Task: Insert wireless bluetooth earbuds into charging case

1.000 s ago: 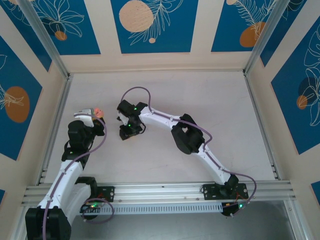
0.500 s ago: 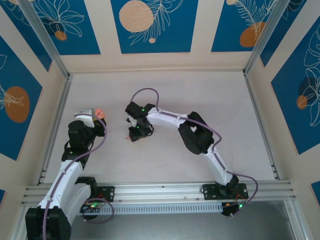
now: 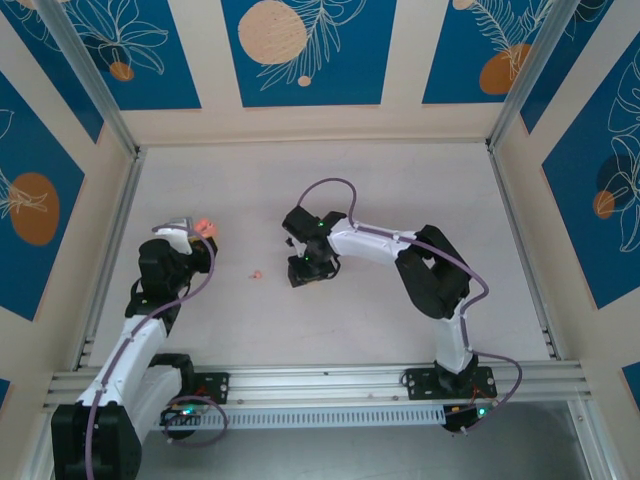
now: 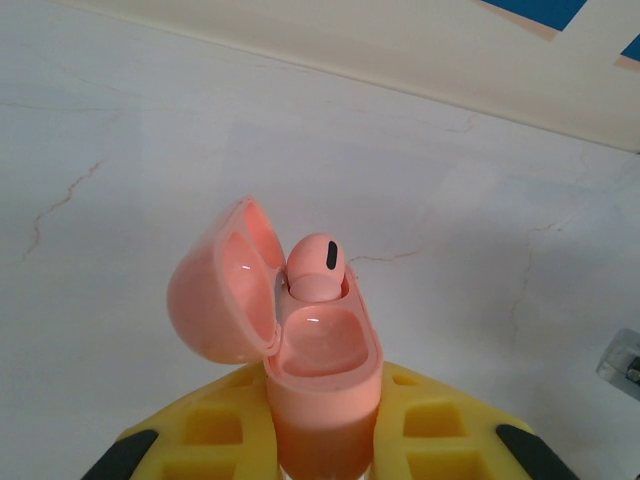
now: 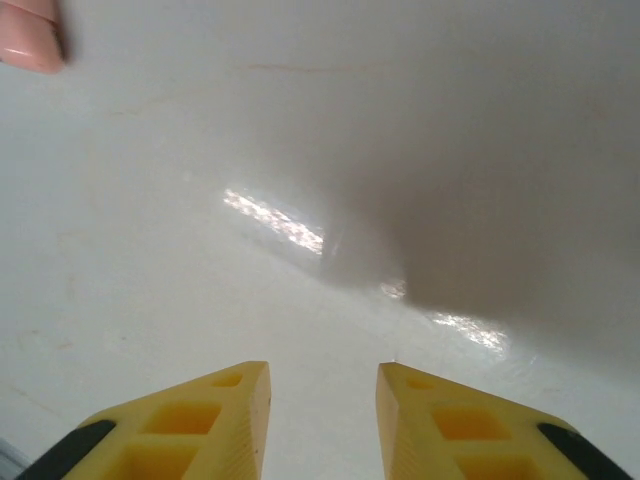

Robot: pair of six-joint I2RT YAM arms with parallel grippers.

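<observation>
The left gripper (image 4: 322,410) is clamped on the case (image 4: 322,350) at the left side of the table (image 3: 400,200). The case's lid (image 4: 215,295) hangs open to the left, and one earbud (image 4: 318,262) sits in the far well. A second earbud (image 3: 257,273) lies loose on the table between the grippers, near the right gripper (image 5: 322,385) and to its left. The right gripper's jaws stand apart, holding nothing.
</observation>
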